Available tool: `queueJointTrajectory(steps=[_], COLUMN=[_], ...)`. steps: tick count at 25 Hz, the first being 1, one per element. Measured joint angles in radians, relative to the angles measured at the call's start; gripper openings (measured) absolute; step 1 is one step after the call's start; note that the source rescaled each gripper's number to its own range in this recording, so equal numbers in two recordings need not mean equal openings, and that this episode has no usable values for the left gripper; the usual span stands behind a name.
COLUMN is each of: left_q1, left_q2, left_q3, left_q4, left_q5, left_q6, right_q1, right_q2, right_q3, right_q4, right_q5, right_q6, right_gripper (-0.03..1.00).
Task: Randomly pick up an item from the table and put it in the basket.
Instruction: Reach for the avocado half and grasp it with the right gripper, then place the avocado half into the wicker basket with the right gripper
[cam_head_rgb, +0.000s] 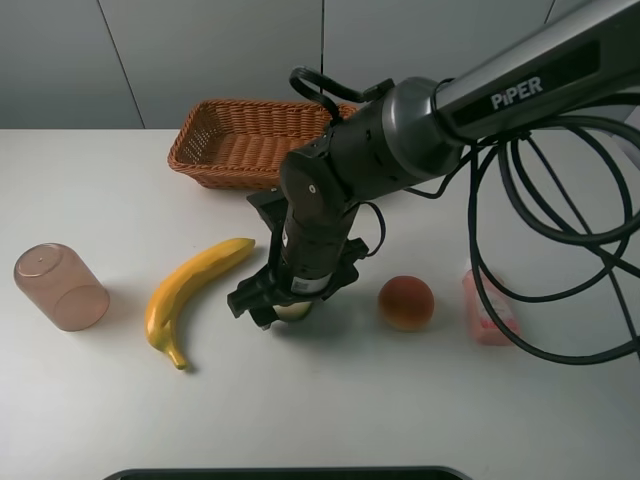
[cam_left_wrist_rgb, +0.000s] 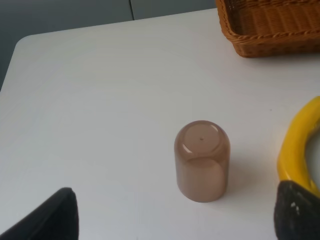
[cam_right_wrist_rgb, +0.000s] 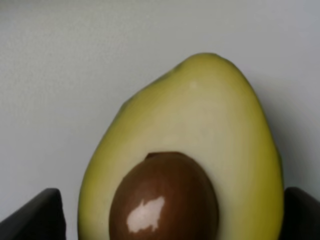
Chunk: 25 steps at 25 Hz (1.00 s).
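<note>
Squarely inside right gripper (cam_right_wrist_rgb: 166, 216): avocado (cam_right_wrist_rgb: 200, 120)

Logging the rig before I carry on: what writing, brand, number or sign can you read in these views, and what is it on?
"PiPER": white letters on the dark link of the right arm, in the exterior high view.
Pink object at the right of the table: any print on it is too blurred to read.
No other text shows in the exterior high view, and none shows in either wrist view.
</note>
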Motion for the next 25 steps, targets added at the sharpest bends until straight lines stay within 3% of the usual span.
queueJointTrajectory(steps=[2,17,25], left_q1=[0.000,0.000,0.000], left_q2=[0.000,0.000,0.000], left_q3=[0.000,0.000,0.000], left_q4=[0.000,0.000,0.000], left_q5=[0.000,0.000,0.000], left_q6=[0.000,0.000,0.000], right_q1=[0.000,0.000,-0.023], right_q2=[0.000,-0.014,-0.258], right_q3=[0.000,0.000,-0.061], right_q4=[0.000,-0.008,-0.115], right_q5=[0.000,0.003,0.009], right_q6=[0.000,-0.002,-0.002], right_gripper=[0.00,0.00,0.00])
